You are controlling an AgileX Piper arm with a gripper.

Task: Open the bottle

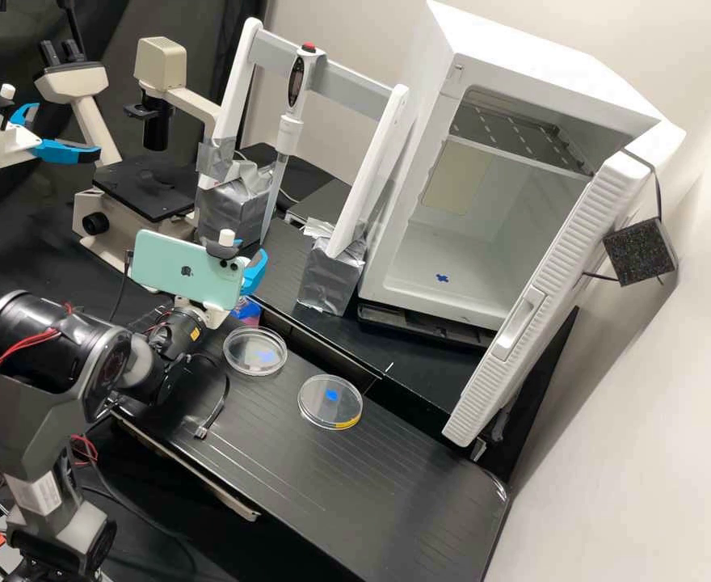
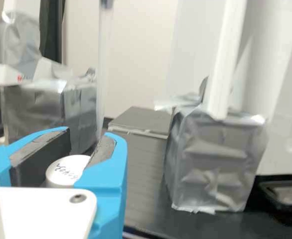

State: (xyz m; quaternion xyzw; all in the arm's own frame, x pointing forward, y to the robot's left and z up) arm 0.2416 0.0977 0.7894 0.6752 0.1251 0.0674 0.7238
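Closed in around a white cap (image 2: 65, 172), the end effector (image 2: 87, 135) is seen with its two blue fingers parted by roughly the cap's width; the cap appears to be gripped between the dark pads, though full contact on both sides cannot be told for certain. By the cap's top face, marked with handwriting, the cap is judged to be held upright. In the high view the bottle's pink and blue body is partly seen just below the end effector, at the edge of the grooved counter (image 1: 372, 485). The coming move carries the cap aside: it is already off the bottle, and is to be set down. One clear dish (image 1: 254, 351) is set near the bottle, and a second dish (image 1: 330, 402) lies farther along the counter. Beyond them, a silver-taped block (image 1: 333, 275) is placed at the foot of a white post, and past it a white cabinet (image 1: 469, 234) is left open.
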